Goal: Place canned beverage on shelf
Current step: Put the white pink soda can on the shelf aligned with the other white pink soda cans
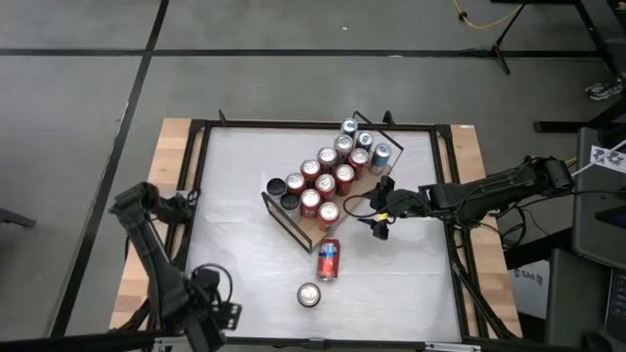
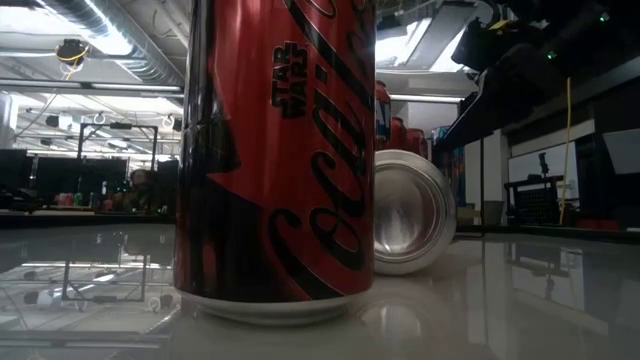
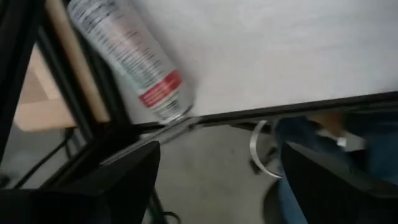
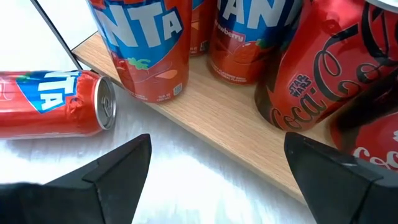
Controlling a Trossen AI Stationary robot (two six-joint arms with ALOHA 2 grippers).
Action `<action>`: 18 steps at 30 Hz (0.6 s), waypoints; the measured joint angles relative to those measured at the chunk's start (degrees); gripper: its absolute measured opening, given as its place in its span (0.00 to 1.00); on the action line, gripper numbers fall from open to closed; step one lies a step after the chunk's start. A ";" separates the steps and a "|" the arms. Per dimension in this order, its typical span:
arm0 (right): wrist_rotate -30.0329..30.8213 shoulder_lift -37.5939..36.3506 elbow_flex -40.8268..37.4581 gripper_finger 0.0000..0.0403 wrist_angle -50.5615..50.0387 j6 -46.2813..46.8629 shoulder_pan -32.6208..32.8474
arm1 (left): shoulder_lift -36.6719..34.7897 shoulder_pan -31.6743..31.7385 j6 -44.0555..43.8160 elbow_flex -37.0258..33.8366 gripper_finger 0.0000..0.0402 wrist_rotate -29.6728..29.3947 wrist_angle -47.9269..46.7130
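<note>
The flat rectangular light-wood shelf with thin black wire rails is lying at a slant on the white, black-framed tabletop, toward its far right part; a cluster of upright red cans is crowding the board, with two black-topped cans at its left end and silver-topped ones toward the far end. A red and blue Fanta can is lying on its side on the tabletop just off the shelf's near edge; in the right wrist view it is resting beside the wood edge with its silver top facing the board. An upright red Coca-Cola can is standing alone nearer the front edge, apart from the shelf; in the low view it is filling the frame, with the lying can's shiny base showing just behind it.

The right gripper is reaching in from the right and hovering beside the shelf's near right end, its dark fingers spread apart and grasping nothing; upright Fanta and Coca-Cola cans are showing ahead of them. The left gripper is moving at the table's front left corner, fingers likewise released and empty; its wrist view is showing a silver can with a red label lying near the table frame.
</note>
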 joint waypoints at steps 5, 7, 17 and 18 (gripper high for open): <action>0.02 0.00 0.00 0.89 -0.02 -0.02 0.00 | 4.29 -2.55 -0.06 0.00 0.82 0.56 -1.34; 0.02 0.00 0.00 0.89 0.00 -0.02 -0.02 | 5.93 -3.18 0.00 0.00 0.82 1.07 -1.97; 0.02 0.00 0.00 0.89 -0.02 -0.02 -0.02 | 13.07 -6.61 0.12 0.00 0.82 5.10 -3.16; 0.02 0.00 0.00 0.89 -0.03 -0.03 -0.02 | 13.75 -6.82 0.18 0.00 0.82 5.14 -3.43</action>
